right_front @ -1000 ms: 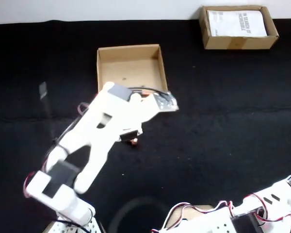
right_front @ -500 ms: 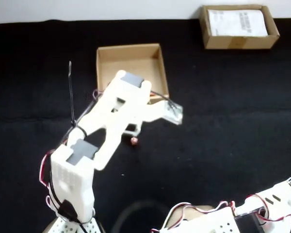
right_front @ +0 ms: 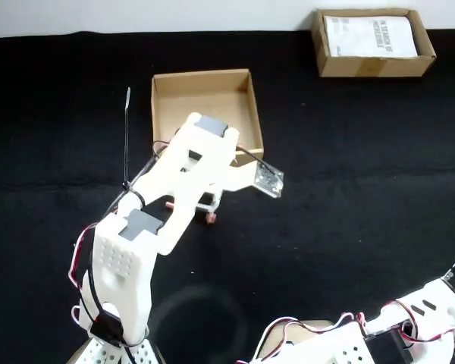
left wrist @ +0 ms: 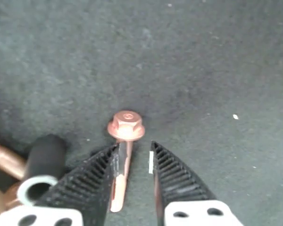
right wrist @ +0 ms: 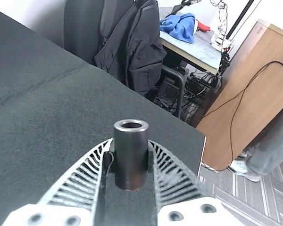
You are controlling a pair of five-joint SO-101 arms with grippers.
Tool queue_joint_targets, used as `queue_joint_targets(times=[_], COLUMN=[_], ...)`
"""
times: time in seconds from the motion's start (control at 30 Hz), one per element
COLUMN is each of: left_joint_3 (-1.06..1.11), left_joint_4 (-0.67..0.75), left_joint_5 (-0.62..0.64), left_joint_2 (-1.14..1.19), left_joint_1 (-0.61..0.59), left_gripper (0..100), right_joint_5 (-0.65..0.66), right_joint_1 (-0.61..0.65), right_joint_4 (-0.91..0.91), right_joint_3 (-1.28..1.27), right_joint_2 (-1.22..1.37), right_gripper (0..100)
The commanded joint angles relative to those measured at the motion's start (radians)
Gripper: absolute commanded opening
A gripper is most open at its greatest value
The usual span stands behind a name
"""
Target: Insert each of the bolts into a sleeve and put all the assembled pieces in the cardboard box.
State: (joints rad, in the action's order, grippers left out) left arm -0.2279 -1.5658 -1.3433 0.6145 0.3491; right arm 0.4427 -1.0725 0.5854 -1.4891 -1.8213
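Note:
A copper bolt [left wrist: 126, 126] lies on the black table, its flanged head pointing away from my left gripper [left wrist: 133, 150]. The shank runs back between the jaws, close to one black ridged finger [left wrist: 92, 181]; the jaws are open around it. Beside it lie a black sleeve [left wrist: 46, 153] and another copper piece [left wrist: 2, 159]. From above, the left arm [right_front: 189, 171] hangs over the bolt [right_front: 211, 218], just in front of the cardboard box [right_front: 203, 80]. My right gripper [right wrist: 131, 141] is shut on a dark sleeve [right wrist: 130, 153], held upright, off the table's near right corner.
A second cardboard box [right_front: 373, 67] holding a printed sheet stands at the far right. The right arm [right_front: 409, 326] lies low at the near edge. A chair with a dark bag [right wrist: 127, 42] and a desk stand beyond the table's edge.
The left arm's lower links have swung up and forward, and its wrist has shifted slightly right. Its gripper has stayed over the bolt. The right arm has barely moved.

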Motion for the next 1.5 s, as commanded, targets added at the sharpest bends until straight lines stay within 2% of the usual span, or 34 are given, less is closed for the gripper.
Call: queue_joint_targets(times=[0.0, 0.17, 0.33, 0.47, 0.63, 0.8, 0.93, 1.0, 1.3, 1.47], left_joint_3=[-0.001, 0.005, 0.008, 0.004, -0.002, -0.051, -0.096, -0.101, -0.091, 0.001], left_joint_4=[0.026, 0.020, 0.020, 0.018, 0.018, 0.014, -0.003, 0.000, -0.005, 0.005], left_joint_5=[-0.006, 0.018, 0.026, 0.129, 0.310, 0.549, 0.825, 0.916, 1.108, 1.287], left_joint_2=[0.016, 0.018, 0.018, 0.010, -0.062, -0.278, -0.495, -0.601, -1.023, -1.221], left_joint_1=[-0.012, 0.001, 0.001, 0.013, 0.079, 0.134, 0.147, 0.151, 0.151, 0.151], left_gripper=[11, 1, 1, 1, 1, 1, 1, 1, 1, 1], right_joint_5=[0.015, 0.015, 0.015, 0.011, -0.031, -0.236, -0.316, -0.354, -0.407, -0.407], right_joint_1=[0.015, 0.016, 0.016, 0.024, 0.124, 0.300, 0.493, 0.599, 1.093, 1.303], right_joint_4=[-0.030, -0.030, -0.030, -0.028, 0.077, 0.216, 0.334, 0.381, 0.516, 0.568], right_joint_3=[0.004, 0.007, 0.008, 0.007, 0.015, 0.085, 0.180, 0.220, 0.306, 0.344], right_joint_2=[-0.010, -0.010, -0.010, -0.010, -0.010, -0.010, -0.010, -0.010, -0.010, -0.008], right_gripper=[0.8, 0.8, 0.8, 0.8, 0.8, 0.8, 0.8, 0.8, 0.8, 0.8])
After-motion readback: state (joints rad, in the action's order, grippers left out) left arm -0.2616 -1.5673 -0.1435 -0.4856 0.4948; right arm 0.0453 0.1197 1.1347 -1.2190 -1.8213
